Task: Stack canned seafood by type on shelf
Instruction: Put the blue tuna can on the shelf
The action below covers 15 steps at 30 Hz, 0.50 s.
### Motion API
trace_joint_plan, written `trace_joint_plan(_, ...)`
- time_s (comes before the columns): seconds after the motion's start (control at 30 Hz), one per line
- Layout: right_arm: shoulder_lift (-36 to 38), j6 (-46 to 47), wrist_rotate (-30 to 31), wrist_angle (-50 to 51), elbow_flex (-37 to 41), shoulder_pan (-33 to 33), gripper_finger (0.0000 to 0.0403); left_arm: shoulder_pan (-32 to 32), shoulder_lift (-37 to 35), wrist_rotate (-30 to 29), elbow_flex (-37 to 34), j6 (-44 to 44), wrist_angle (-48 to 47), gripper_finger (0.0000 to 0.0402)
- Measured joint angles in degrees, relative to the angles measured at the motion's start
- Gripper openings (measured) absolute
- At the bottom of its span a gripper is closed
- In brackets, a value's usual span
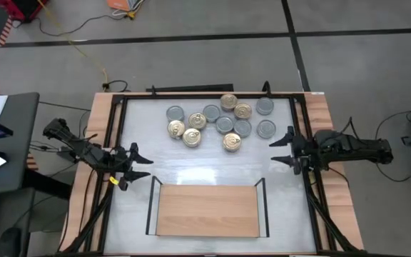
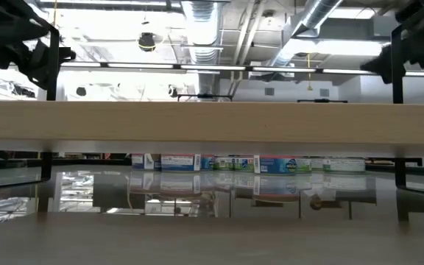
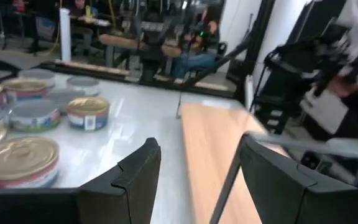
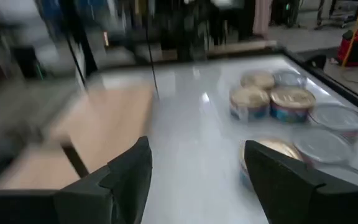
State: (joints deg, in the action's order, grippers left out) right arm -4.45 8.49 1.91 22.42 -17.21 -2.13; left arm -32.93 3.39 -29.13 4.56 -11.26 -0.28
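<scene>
Canned seafood (image 1: 216,121) clustered on table, off shelf (image 1: 207,210) (bare); left gripper (image 1: 135,165), right gripper (image 1: 282,150) released.

Cans (image 1: 215,121): some lids gold, others silver-grey; the side bands show blue, white and a little red in my left wrist view. Shelf (image 1: 207,210): light tan wood board, thin black metal uprights. My fingers (image 3: 135,174) are matte black; tabletop (image 1: 141,135) is glossy white.
</scene>
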Motion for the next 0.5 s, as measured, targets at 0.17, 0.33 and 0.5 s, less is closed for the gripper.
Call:
trace_joint_plan(0.17, 0.0, 6.4, 0.2, -11.0, 0.0, 0.0, 0.0282, 0.0, 0.0, -2.4, 0.0, -2.7, 0.0, 0.0210)
trace_joint_plan(0.33, 0.0, 6.5, 0.2, -19.3, 0.0, 0.0, 0.0282, 0.0, 0.0, -2.2, 0.0, -5.0, 0.2, 0.0210)
trace_joint_plan(0.5, 0.0, 6.5, 0.2, -22.0, 0.0, 0.1, 0.0282, 0.0, 0.0, -2.2, 0.5, 0.3, 1.7, 0.0210)
